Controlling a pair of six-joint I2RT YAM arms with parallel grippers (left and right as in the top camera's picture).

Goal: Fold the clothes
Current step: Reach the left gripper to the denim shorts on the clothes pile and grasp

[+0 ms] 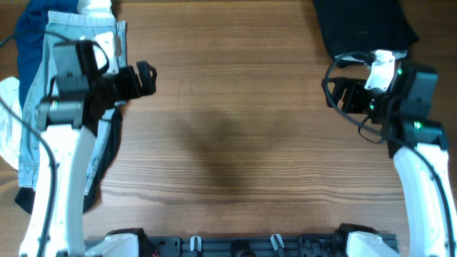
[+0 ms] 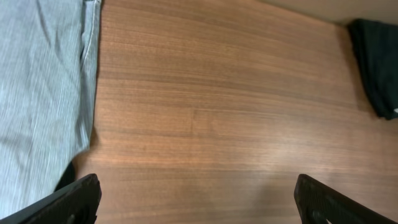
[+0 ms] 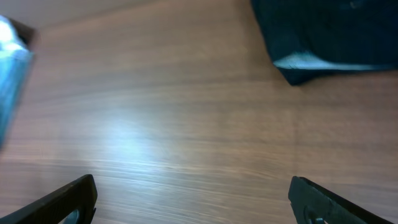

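The clothes lie in two places. A pile at the table's left edge holds pale-blue denim shorts [image 1: 39, 100] over a navy garment [image 1: 28, 32], a white one [image 1: 8, 132] and a black one [image 1: 107, 153]. A black garment [image 1: 364, 25] lies at the far right. My left gripper [image 1: 146, 78] hovers open just right of the pile, over bare wood. In the left wrist view the denim shorts [image 2: 37, 93] fill the left and my left gripper [image 2: 199, 202] holds nothing. My right gripper [image 1: 335, 93] is open below the black garment [image 3: 329, 31], and my right gripper [image 3: 193, 202] holds nothing in its wrist view.
The wooden table [image 1: 228, 143] stretches bare between the two arms. The arm bases and a dark rail [image 1: 235, 246] sit along the near edge. Cables loop beside the right wrist [image 1: 330, 75]. The black garment [image 2: 379, 62] shows at the far right of the left wrist view.
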